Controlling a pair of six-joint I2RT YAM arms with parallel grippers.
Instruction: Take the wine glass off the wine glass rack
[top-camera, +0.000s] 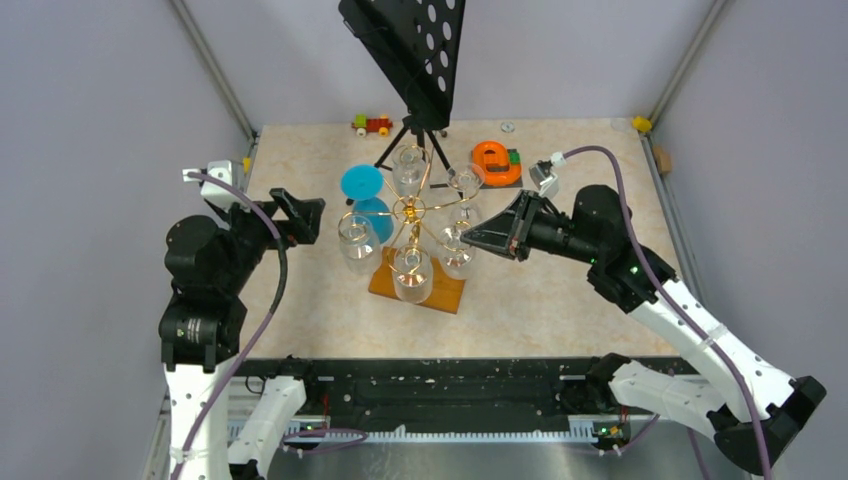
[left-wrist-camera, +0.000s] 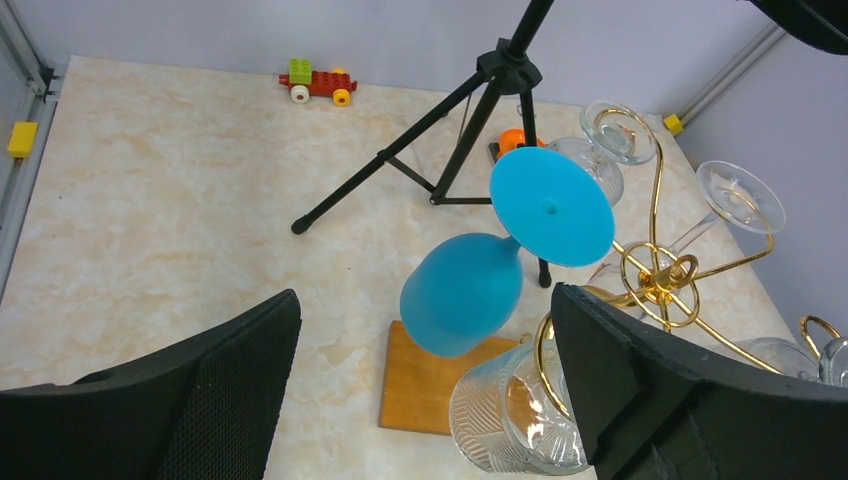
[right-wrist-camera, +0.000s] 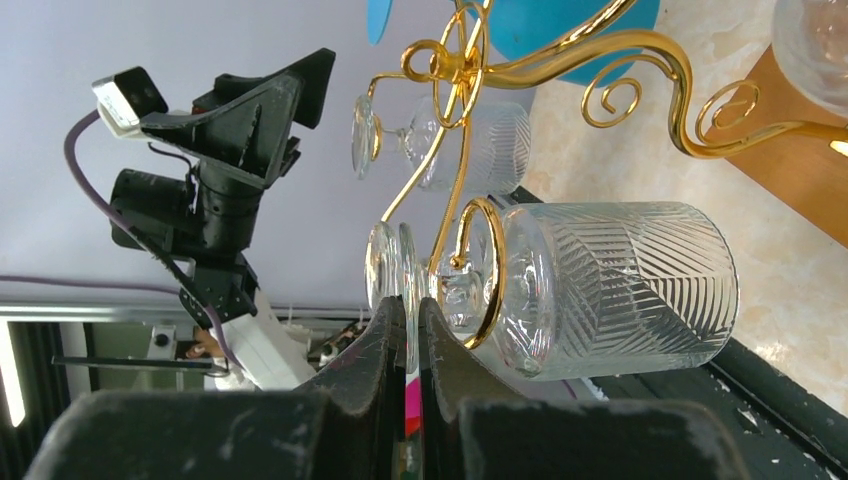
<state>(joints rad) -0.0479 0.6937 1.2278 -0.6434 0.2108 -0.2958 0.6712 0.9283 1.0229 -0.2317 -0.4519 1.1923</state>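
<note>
My right tool (right-wrist-camera: 408, 305) is pressed shut, its tips right at the foot rim of a clear ribbed wine glass (right-wrist-camera: 600, 290). I cannot tell whether they pinch the rim. That glass hangs upside down in a curl at 4 o'clock on the gold rack (top-camera: 408, 209), which stands mid-bench on its wooden base (top-camera: 443, 292). My left tool (top-camera: 305, 215) gapes wide at the rack's 9 o'clock, holding nothing and facing a blue glass (left-wrist-camera: 460, 290) hung there.
</note>
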